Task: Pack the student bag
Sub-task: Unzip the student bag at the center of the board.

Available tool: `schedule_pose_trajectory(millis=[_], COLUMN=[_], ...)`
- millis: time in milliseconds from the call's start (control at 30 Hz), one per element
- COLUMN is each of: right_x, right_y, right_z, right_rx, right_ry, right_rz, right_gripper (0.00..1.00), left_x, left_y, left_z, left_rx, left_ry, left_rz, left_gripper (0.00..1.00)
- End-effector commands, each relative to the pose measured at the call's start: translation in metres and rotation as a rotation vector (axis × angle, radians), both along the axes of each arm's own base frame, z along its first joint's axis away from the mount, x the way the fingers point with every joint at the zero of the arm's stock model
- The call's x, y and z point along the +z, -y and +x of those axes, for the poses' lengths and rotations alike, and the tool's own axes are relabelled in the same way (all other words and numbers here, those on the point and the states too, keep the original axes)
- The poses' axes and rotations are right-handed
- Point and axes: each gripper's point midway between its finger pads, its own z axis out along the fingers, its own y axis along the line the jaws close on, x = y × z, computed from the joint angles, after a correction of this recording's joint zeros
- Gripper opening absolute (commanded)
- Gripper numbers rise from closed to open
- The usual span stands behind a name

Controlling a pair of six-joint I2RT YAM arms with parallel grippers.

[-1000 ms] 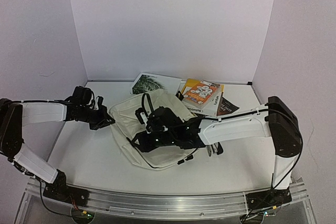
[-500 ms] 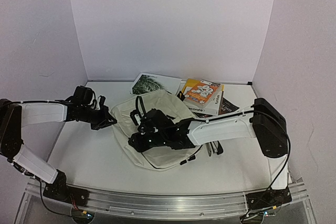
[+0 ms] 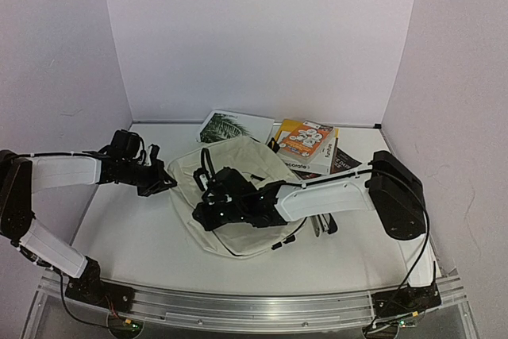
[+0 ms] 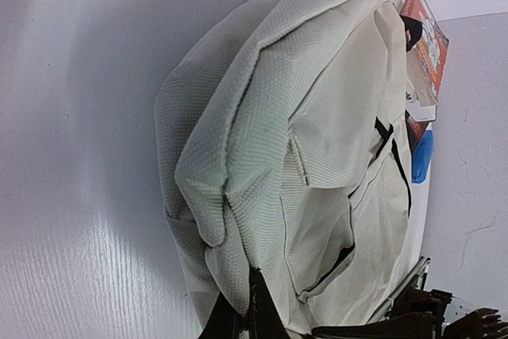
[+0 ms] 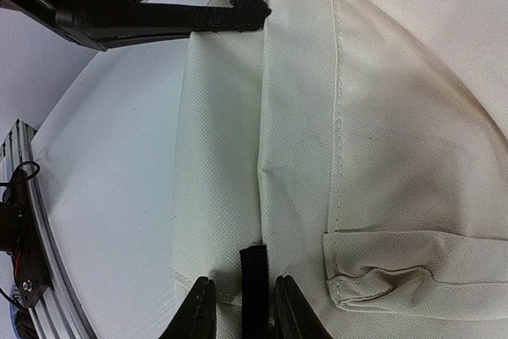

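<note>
Left end effector [image 3: 161, 184] is pinching the edge of the student bag [image 3: 242, 151] tight while the right end effector [image 5: 244, 287] is straddling a black strap [image 5: 253, 266], fingers slightly apart.

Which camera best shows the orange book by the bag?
Top external: the orange book lies in full view atop its stack. The left wrist catches only its edge past the student bag; the right wrist shows none of it.

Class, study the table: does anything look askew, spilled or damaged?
Nothing is spilled or visibly damaged. The student bag lies slumped and creased on the table rather than standing upright, and the books behind it sit in a fanned, uneven stack, their edges not lined up.
</note>
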Motion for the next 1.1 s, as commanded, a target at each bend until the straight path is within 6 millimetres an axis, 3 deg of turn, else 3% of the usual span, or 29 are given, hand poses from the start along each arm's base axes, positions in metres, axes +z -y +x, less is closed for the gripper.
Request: schedule_pose_trajectory(millis=[0, 200, 600, 1067], right_x=[0.011, 0.006, 0.025, 0.023], right_y=[-0.009, -0.007, 0.003, 0.025], right_z=[0.008, 0.007, -0.005, -0.029], right_rx=[-0.025, -0.027, 0.015, 0.054], right_ry=[0.034, 0.020, 0.026, -0.056], right_rz=[0.028, 0.022, 0.069, 0.071], right_gripper=[0.21, 0.00, 0.00, 0.00], left_x=[0.035, 0.033, 0.016, 0.004], left_y=[0.012, 0.010, -0.008, -0.019], left_z=[0.007, 0.008, 0.016, 0.039], left_rx=[-0.051, -0.035, 0.092, 0.160], left_ry=[0.108, 0.105, 0.051, 0.036], left_rz=[-0.043, -0.038, 0.036, 0.099], left_gripper=[0.00, 0.00, 0.00, 0.00])
